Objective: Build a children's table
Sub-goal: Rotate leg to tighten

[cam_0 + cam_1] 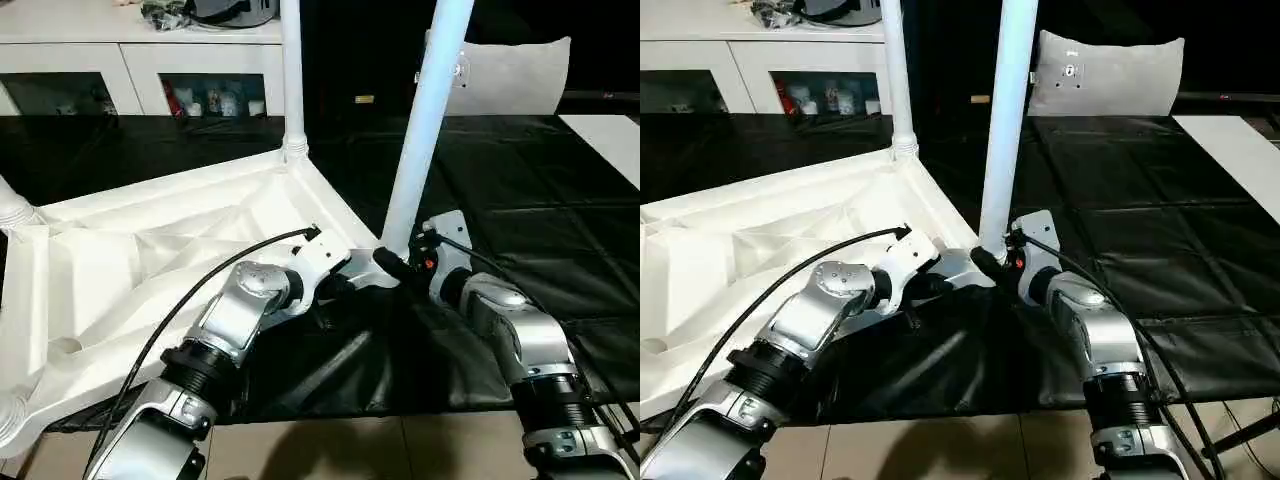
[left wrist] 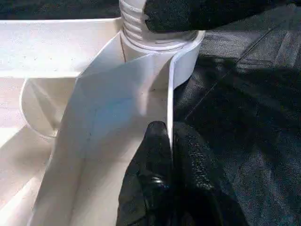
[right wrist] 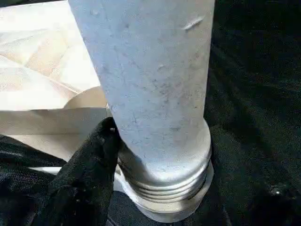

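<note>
Both silver forearms converging forward, left fingers [image 2: 160, 155] pinched together, right fingers [image 3: 89, 165] spread apart.

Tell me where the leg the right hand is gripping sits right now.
The leg stands in the near right corner socket of the upturned table top, slightly tilted, with the right hand at its base and the left hand pinching the rim beside it.

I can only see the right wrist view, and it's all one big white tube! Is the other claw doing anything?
Observer: Yes, the left claw is pinched shut on the thin rim of the table top, right beside your corner.
Operator: Are any other legs on?
Observer: A far leg stands upright in its corner socket.
Operator: Where's my claw holding?
Observer: From the head view, the right claw grips the near leg at its very foot.
</note>
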{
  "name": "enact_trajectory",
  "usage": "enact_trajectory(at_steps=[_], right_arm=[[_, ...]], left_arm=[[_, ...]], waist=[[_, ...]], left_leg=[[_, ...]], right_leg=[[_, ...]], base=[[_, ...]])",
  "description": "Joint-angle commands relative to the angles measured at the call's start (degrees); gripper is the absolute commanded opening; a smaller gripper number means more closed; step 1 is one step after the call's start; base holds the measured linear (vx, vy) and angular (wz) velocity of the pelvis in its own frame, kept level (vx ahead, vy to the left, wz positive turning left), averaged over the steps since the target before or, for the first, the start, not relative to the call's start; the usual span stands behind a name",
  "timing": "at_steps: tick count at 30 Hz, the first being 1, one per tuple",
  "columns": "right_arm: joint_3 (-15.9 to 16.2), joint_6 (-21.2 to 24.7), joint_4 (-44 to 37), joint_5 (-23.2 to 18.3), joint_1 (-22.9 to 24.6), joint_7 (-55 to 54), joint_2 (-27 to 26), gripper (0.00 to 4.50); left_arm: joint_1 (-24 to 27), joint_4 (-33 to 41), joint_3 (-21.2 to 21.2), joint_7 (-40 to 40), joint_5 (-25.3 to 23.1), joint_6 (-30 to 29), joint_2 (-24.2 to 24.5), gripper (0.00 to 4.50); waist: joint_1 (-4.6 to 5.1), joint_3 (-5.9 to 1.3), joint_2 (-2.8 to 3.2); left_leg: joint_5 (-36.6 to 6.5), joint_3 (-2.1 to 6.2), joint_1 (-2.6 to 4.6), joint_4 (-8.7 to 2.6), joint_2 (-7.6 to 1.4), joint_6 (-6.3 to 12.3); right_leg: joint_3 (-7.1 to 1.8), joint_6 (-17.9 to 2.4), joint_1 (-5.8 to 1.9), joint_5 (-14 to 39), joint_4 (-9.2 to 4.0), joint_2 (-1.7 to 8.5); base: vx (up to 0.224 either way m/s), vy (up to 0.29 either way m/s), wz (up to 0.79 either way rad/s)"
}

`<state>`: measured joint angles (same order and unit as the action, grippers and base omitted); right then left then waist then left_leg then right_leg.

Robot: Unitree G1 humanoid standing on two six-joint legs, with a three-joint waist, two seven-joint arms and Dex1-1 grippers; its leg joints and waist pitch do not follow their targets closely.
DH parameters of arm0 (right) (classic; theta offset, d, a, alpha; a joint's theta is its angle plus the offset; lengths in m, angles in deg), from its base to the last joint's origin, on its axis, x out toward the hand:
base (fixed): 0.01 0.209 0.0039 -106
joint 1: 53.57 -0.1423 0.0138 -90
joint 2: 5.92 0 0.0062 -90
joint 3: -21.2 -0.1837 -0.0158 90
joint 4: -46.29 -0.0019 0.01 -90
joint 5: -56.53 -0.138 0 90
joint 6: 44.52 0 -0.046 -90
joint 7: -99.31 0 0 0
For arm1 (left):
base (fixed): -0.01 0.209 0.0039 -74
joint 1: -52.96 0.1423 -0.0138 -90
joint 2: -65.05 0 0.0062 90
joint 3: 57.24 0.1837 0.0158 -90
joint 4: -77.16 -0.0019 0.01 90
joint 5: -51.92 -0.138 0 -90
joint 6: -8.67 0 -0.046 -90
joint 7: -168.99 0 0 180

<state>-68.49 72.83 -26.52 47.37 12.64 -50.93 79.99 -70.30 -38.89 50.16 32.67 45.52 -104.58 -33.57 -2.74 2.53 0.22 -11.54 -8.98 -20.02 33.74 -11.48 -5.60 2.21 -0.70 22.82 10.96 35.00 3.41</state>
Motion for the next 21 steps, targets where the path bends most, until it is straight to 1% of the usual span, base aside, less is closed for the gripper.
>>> enact_trajectory(at_steps=[1, 3, 4, 5, 7, 9, 10, 11, 13, 14, 16, 17, 19, 21], right_arm=[[1.7, 2.2, 0.8, 0.1, 1.5, 0.5, -0.7, 3.35], [1.8, 2.3, 0.5, -0.2, 1.6, 1.1, -0.4, 3.43], [2.1, 2.3, 0.3, -0.3, 1.7, 1.7, -0.1, 3.67], [2.1, 2.3, 0.1, -0.7, 1.8, 2.6, 0.3, 3.76], [1.9, 2.2, -0.2, -1.2, 1.9, 4.0, 1.2, 3.84], [1.9, 1.8, -0.3, -1.3, 1.9, 5.1, 2.0, 4.1], [2.1, 0.8, -0.3, -1.4, 2.0, 7.4, 3.8, 4.2], [2.1, 0.8, -0.3, -1.4, 2.0, 7.4, 3.8, 4.24], [2.3, 0.0, -0.5, -1.9, 2.2, 12.0, 7.1, 4.41], [2.7, -0.8, -0.4, -1.6, 2.4, 13.8, 8.4, 4.41], [3.0, -1.3, -0.4, -1.4, 2.4, 15.0, 9.2, 4.41], [3.4, -1.9, -0.5, -1.3, 2.6, 16.9, 10.5, 4.41], [3.9, -3.3, -0.9, -1.7, 2.7, 21.6, 13.4, 4.41], [4.2, -3.9, -1.2, -2.3, 2.7, 24.4, 14.8, 4.41]], left_arm=[[0.6, 0.9, 0.8, -1.1, 0.9, 1.2, -1.6, 0.0], [0.6, 0.8, 0.8, -1.1, 0.9, 1.3, -1.6, 0.0], [0.6, 0.7, 0.7, -1.1, 0.9, 1.4, -1.6, 0.0], [0.6, 0.5, 0.7, -1.1, 0.7, 1.7, -1.4, 0.0], [0.4, 0.1, 0.8, -1.1, 0.3, 3.0, -0.9, 0.0], [0.3, -0.2, 0.9, -0.5, 0.3, 3.8, -0.5, 0.0], [0.3, -0.2, 1.2, 0.9, 0.5, 4.7, 0.3, 0.0], [0.3, -0.2, 1.2, 0.9, 0.5, 4.7, 0.3, 0.0], [0.2, -0.5, 1.6, 3.1, 0.8, 5.5, 1.8, 0.0], [0.1, -0.8, 1.9, 3.8, 0.6, 5.8, 2.3, 0.0], [0.0, -1.0, 2.1, 4.1, 0.5, 6.0, 2.6, 0.0], [0.0, -1.3, 2.6, 5.2, 0.4, 6.7, 3.2, 0.0], [-0.2, -2.0, 4.1, 8.9, 0.1, 9.0, 5.1, 0.0], [-0.3, -2.0, 5.1, 11.9, 0.1, 10.5, 6.5, 0.0]], waist=[[-0.28, -2.92, -0.49], [-0.32, -2.95, -0.48], [-0.4, -2.99, -0.55], [-0.49, -3.06, -1.01], [-0.67, -2.99, -0.87], [-0.76, -2.98, -0.84], [-0.86, -2.98, -0.88], [-0.84, -3.0, -0.92], [-0.93, -3.03, -0.97], [-1.03, -3.04, -0.98], [-0.98, -3.01, -1.06], [-0.99, -3.02, -0.91], [-1.13, -3.14, -1.06], [-1.1, -3.16, -0.93]], left_leg=[[-9.5, -0.23, -0.46, -4.05, -0.82, 1.91], [-9.2, -0.26, -0.45, -4.04, -0.88, 1.94], [-8.8, -0.29, -0.46, -4.0, -0.86, 1.98], [-8.1, -0.34, -0.51, -3.95, -0.87, 2.22], [-7.8, -0.34, -0.56, -3.94, -0.87, 2.61], [-7.9, -0.36, -0.53, -3.92, -0.87, 2.76], [-7.9, -0.36, -0.58, -3.9, -0.87, 2.8], [-7.8, -0.38, -0.65, -3.87, -0.86, 2.91], [-7.9, -0.39, -0.65, -3.79, -0.85, 3.32], [-7.5, -0.39, -0.68, -3.76, -0.86, 3.55], [-6.9, -0.43, -0.77, -3.73, -0.83, 3.73], [-6.9, -0.42, -0.78, -3.7, -0.81, 3.79], [-6.8, -0.34, -0.81, -3.66, -0.82, 4.13], [-6.3, -0.4, -0.77, -3.57, -0.95, 4.47]], right_leg=[[-2.06, -9.0, -2.83, 16.1, -5.13, 3.6], [-2.09, -9.3, -2.8, 15.2, -5.13, 3.62], [-2.11, -9.5, -2.88, 14.3, -5.02, 3.58], [-2.1, -9.6, -2.97, 13.3, -4.89, 3.6], [-2.09, -9.7, -2.95, 13.1, -4.86, 3.67], [-2.07, -9.6, -2.93, 13.5, -4.94, 3.65], [-2.09, -9.5, -3.0, 13.7, -4.96, 3.72], [-2.08, -9.4, -3.07, 13.4, -4.89, 3.69], [-2.06, -9.4, -3.09, 13.5, -4.96, 3.75], [-2.04, -9.4, -3.13, 13.2, -4.91, 3.74], [-2.0, -9.7, -3.12, 12.6, -4.83, 3.7], [-1.97, -9.8, -3.12, 12.8, -4.85, 3.71], [-1.92, -9.6, -3.24, 13.0, -4.87, 3.73], [-1.99, -10.2, -3.17, 11.3, -4.64, 3.69]], base=[[0.0, 0.0, 0.0], [0.0, 0.0, 0.0], [0.0, 0.0, 0.0], [0.0, 0.0, 0.0], [0.0, 0.0, 0.0], [0.0, 0.0, 0.0], [0.0, 0.0, 0.0], [0.0, 0.0, 0.0], [0.0, 0.0, 0.0], [0.0, 0.0, 0.0], [0.0, 0.0, 0.0], [0.0, 0.0, 0.0], [0.0, 0.0, 0.0], [0.0, 0.0, 0.0]])
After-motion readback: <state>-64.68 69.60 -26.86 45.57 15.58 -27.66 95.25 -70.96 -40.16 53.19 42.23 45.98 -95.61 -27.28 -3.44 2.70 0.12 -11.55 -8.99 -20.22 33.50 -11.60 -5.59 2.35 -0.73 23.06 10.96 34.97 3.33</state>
